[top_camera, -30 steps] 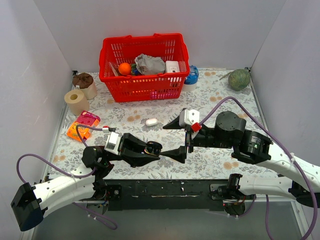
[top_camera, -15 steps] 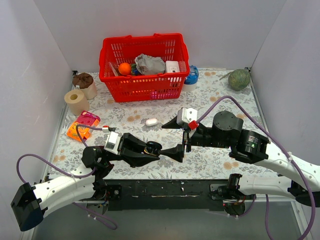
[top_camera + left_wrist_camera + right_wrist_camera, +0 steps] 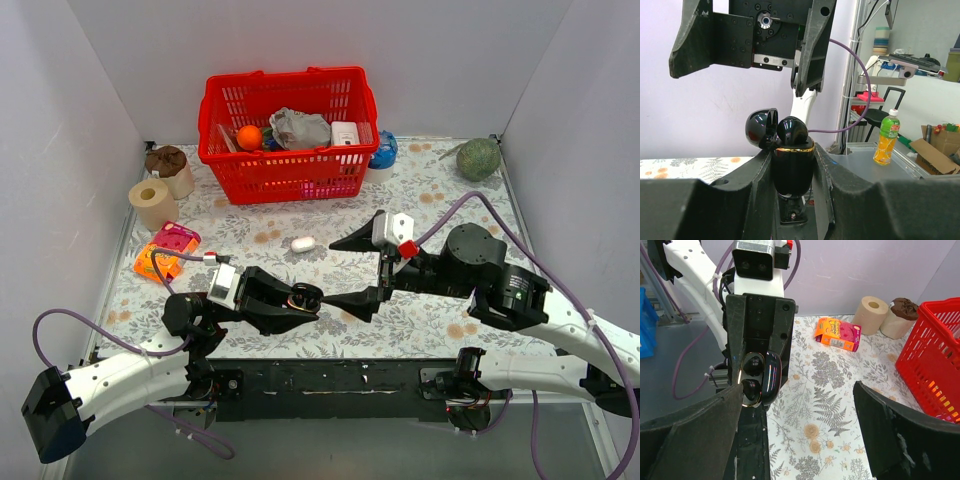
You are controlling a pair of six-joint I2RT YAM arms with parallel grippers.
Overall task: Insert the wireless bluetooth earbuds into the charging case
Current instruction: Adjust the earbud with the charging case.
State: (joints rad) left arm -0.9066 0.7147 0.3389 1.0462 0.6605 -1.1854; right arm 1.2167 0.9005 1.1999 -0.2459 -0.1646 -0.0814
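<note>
Nr the table's (image 3: 430, 190) left edge we're seeing a paper roll (image 3: 152, 203) and an orange-pink box (image 3: 165, 250). By the front edge, left of ctr, the left gripper (image 3: 298, 302) is clamping the charging case (image 3: 792, 167) by its sides, jaws closed tight on it. The case's lid is standing open, and we're making out the earbuds (image 3: 752, 365) as two dark shapes sitting in its wells. At the bk edge the red basket (image 3: 290, 178) is holding an orange (image 3: 249, 137), a grey crumpled wad (image 3: 300, 128) and a white box (image 3: 346, 133). A white pill-shaped case (image 3: 303, 243) is lying closed nr ctr. Right of it the right gripper (image 3: 330, 275) is gaping wide, gripping nothing, its lower tip just beside the charging case; touching or not, we can't tell. A green lumpy thing (image 3: 478, 158) is sitting in the bk right corner.
</note>
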